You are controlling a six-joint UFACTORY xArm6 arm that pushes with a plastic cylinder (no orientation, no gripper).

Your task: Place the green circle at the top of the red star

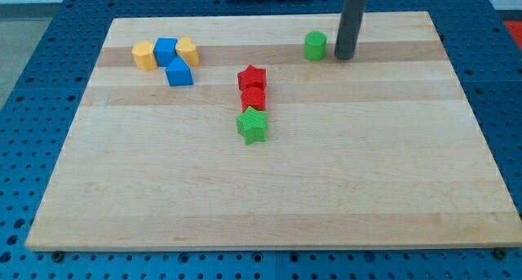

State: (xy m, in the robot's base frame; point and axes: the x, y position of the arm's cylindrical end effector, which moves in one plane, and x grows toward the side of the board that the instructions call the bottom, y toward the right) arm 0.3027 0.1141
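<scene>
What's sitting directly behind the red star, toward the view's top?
Only bare board lies behind the red star. The green circle stands off toward the view's top right, with my tip just to its right. Nothing there is covered.

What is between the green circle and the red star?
Nothing. In the camera view, only bare board lies between the green circle and the red star. My tip stands on the circle's far side, at the view's right.

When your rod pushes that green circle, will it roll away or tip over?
Probably neither. The green circle stands squat on its flat end, so it should slide on the smooth board. My tip, just to its right, might spin it if off-centre.
</scene>
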